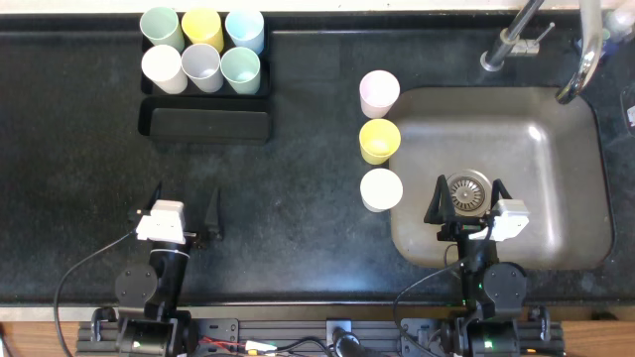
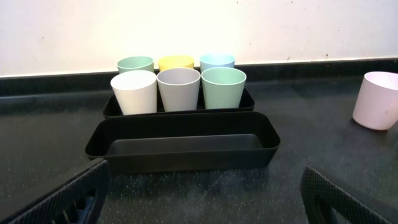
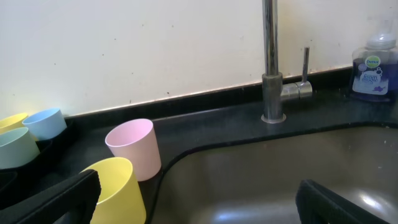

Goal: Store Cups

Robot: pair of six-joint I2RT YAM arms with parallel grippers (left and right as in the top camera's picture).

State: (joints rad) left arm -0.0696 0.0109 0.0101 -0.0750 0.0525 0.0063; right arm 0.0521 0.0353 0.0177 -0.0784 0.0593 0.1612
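- Left gripper: well left of the sink, fingers wide apart, empty.
- Tray: far left of the sink, holding six cups.
- Pink cup, yellow cup, white cup: in a row along the sink's left rim.
- Right gripper: over the sink, fingers spread, empty.

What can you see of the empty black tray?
The black tray is a long, shallow rectangle with rounded corners, matte, plastic by its look. It is empty and sits flat on the dark countertop, just on the arms' side of the cup-filled tray; whether they touch is unclear.
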